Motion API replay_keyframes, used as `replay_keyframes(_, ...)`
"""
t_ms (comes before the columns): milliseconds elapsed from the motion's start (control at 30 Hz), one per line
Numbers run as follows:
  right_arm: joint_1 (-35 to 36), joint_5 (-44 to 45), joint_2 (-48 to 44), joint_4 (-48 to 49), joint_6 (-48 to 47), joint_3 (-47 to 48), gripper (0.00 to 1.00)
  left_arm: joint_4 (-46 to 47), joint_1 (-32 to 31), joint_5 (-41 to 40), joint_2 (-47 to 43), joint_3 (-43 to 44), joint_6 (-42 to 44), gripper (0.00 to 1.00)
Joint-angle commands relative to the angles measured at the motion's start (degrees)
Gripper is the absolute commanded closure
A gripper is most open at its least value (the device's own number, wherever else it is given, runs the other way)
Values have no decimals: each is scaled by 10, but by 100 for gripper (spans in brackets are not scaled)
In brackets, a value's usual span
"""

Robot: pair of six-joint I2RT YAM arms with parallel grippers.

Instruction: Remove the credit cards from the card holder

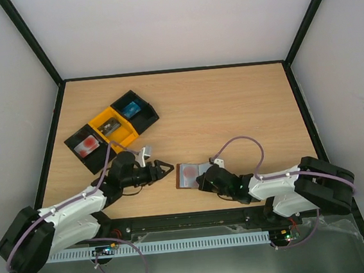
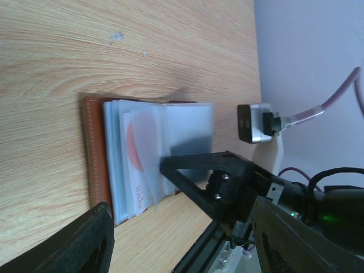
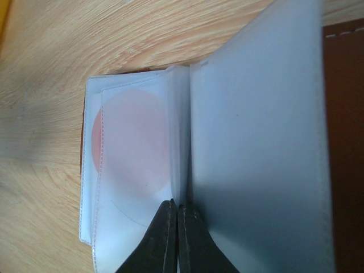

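The brown card holder lies open on the table near the front middle, its pale grey-blue pockets up. A pale card with a red patch sits inside a clear pocket. My right gripper is shut, its tips pinching a pocket leaf at the fold; it also shows in the top view and the left wrist view. My left gripper is open and empty, just left of the holder. In the left wrist view the holder's brown edge lies ahead of the open fingers.
At the back left stand three joined trays: a black one holding a red-patched card, a yellow one holding a dark card, a black one holding a blue card. Dark frame rails border the table.
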Motion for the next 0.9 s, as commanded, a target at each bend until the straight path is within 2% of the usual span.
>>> replay_keyframes(0, 3, -15, 3, 32, 14, -26, 98, 77, -5, 22, 21, -1, -30, 31)
replay_keyframes(367, 3, -50, 14, 109, 13, -45, 98, 216, -26, 32, 122, -12, -73, 31)
replay_keyframes(867, 3, -52, 11, 136, 32, -60, 98, 349, -54, 34, 280, -18, -99, 30)
